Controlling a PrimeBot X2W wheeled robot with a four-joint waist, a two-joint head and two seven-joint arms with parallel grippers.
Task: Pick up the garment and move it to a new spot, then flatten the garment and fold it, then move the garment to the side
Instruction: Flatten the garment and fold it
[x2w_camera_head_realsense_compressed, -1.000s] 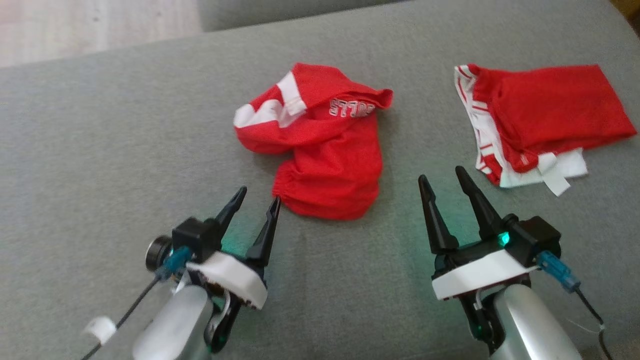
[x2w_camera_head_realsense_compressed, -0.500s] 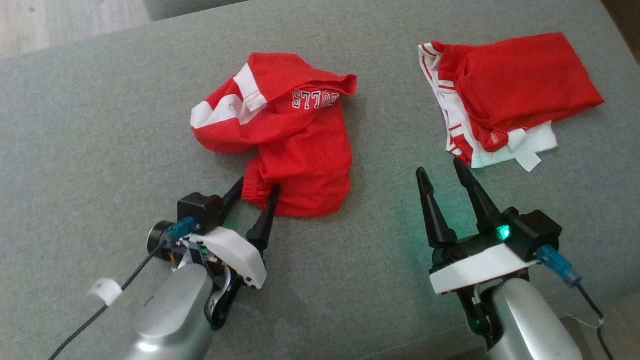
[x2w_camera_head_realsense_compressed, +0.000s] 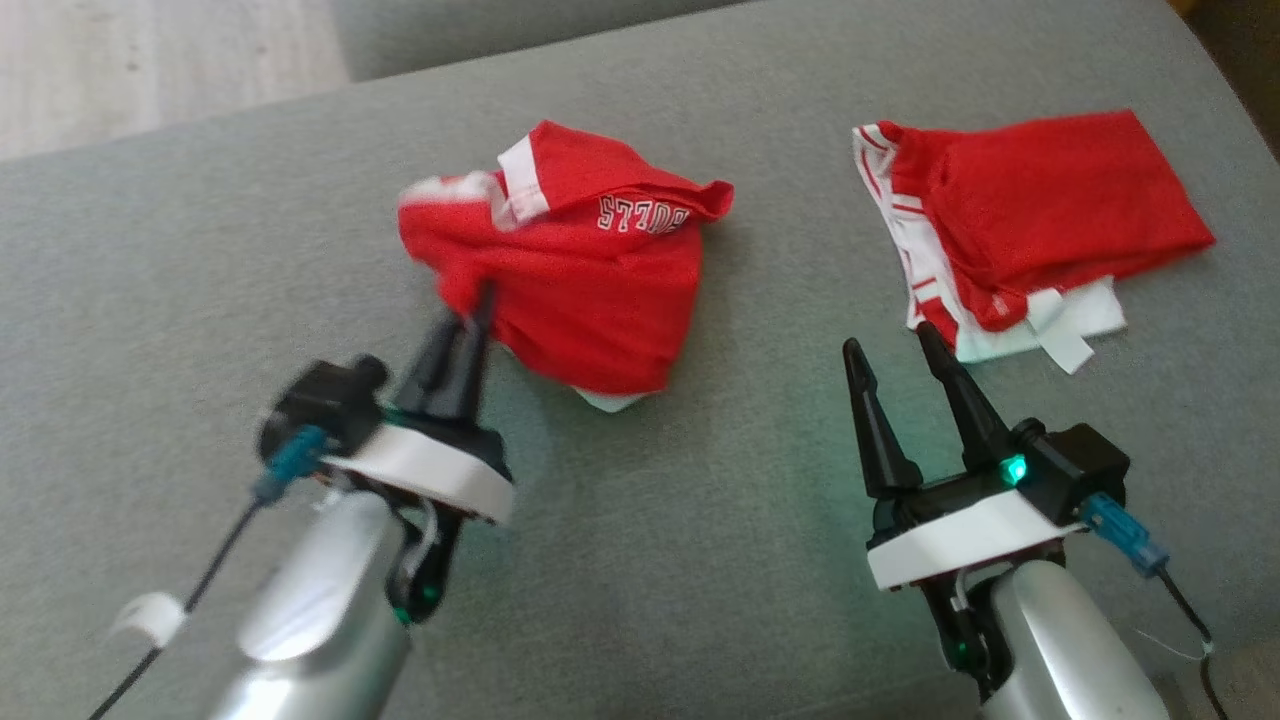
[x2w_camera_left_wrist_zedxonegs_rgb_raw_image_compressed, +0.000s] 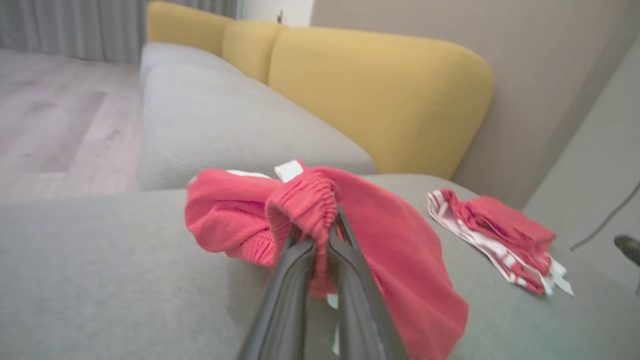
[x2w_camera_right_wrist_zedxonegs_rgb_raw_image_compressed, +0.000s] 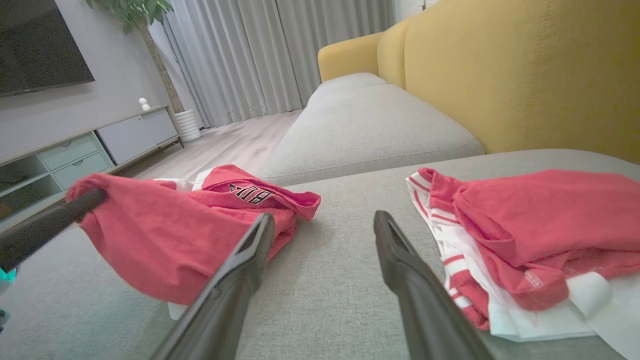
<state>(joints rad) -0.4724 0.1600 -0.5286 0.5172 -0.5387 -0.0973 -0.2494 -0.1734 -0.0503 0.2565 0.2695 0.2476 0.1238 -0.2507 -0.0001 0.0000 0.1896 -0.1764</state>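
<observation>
- Left gripper (x2w_camera_left_wrist_zedxonegs_rgb_raw_image_compressed: 320, 235) has its fingers pressed together on the gathered elastic edge of the red garment (x2w_camera_head_realsense_compressed: 590, 290), which hangs from them, its far part resting on the grey sofa cushion (x2w_camera_head_realsense_compressed: 200, 300)
- The bite looks narrow, so a quick lift could let the bunched edge slip out
- Right gripper (x2w_camera_head_realsense_compressed: 888, 345) stands spread and empty, one tip just beside the folded red-and-white garment (x2w_camera_head_realsense_compressed: 1040, 220), and a careless reach could snag that pile

Showing a crumpled red garment (x2w_camera_head_realsense_compressed: 590, 290) with white trim and lettering on a grey sofa cushion (x2w_camera_head_realsense_compressed: 700, 520), elastic hem raised, pinched by the left gripper (x2w_camera_head_realsense_compressed: 475, 310).
</observation>
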